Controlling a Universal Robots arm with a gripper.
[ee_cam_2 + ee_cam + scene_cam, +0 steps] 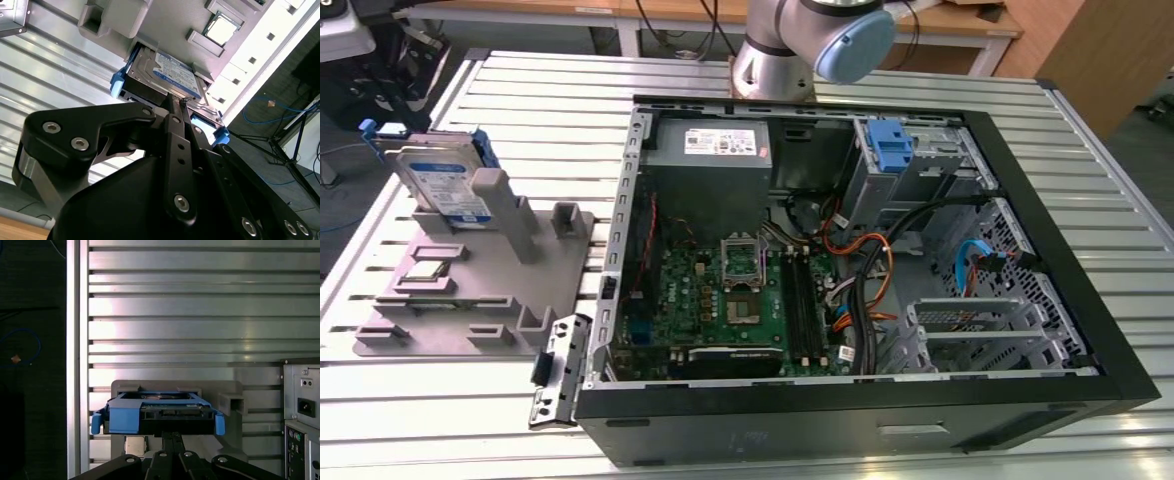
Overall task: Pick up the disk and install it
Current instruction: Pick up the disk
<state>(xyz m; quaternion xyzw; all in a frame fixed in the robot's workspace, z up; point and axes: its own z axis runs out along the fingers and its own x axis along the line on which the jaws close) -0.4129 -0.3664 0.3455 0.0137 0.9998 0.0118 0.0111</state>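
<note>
- The disk (443,185) stands on edge in a grey holder (487,295), at the holder's far end. It is close to the surface's (534,90) edge at the exterior view's left.
- Its label faces the surface's near side; the open computer case (1067,270) sits in the middle of the surface, just beside the holder.
- The blue rails hug the disk's sides, and it stands free in its slot.
- In the second wrist view the tool (179,100) points at the disk (165,75), its tips lined up with the drive's near edge.
- In the first wrist view the tool (172,436) sits straight in line with the middle of the disk (160,415), which shows end-on with its connector edge facing the camera.
- The tool looks clenched, fingers pressed together with nothing between them, and it is apart from the disk.
- The arm's base (794,45) is fixed at the surface's far edge, behind the case.
- A small chip (427,270) lies in a pocket of the holder, nearer than the disk.
</note>
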